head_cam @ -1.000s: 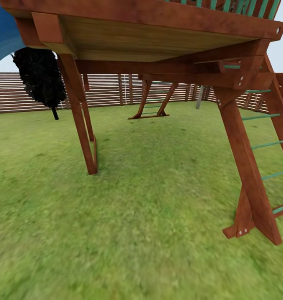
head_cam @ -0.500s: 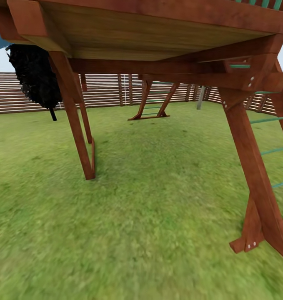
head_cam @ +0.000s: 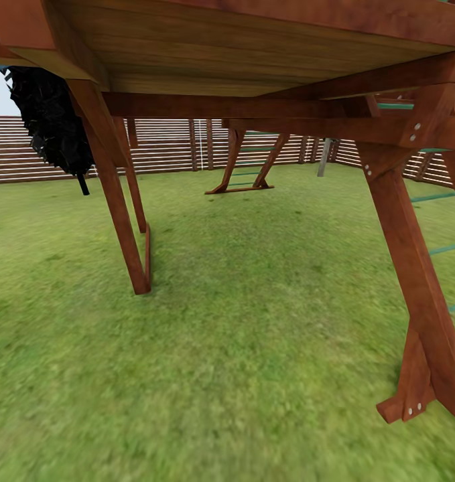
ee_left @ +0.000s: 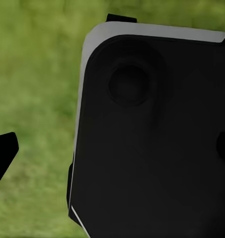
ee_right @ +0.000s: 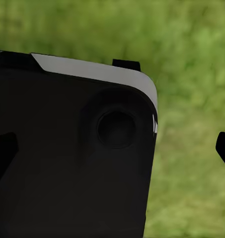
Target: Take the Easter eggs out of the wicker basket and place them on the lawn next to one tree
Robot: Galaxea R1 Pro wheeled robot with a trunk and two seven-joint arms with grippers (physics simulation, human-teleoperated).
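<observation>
The Easter eggs and the wicker basket are out of view. The lawn (head_cam: 240,348) of mottled green grass spreads ahead of me in the garden. A slim pale trunk (head_cam: 324,157) that may be a tree stands far back by the fence. In the left wrist view my left gripper (ee_left: 112,151) is open, its dark fingertips (ee_left: 3,153) wide apart with a black, white-edged panel of my own body and blurred grass behind. My right gripper (ee_right: 112,151) is likewise open and holds nothing, one fingertip (ee_right: 224,148) over grass.
A red-brown wooden playset deck (head_cam: 254,47) hangs low overhead. Its slanted left post (head_cam: 116,207) and thick right post (head_cam: 418,288) flank a grassy passage. Green ladder rungs (head_cam: 448,249) are at the right. A slatted fence (head_cam: 167,144) and an all-black tree (head_cam: 49,120) stand behind.
The whole head view has shifted: the camera has moved forward under the playset, so the deck and posts loom larger and spread outward. Nothing in the garden itself has moved.
</observation>
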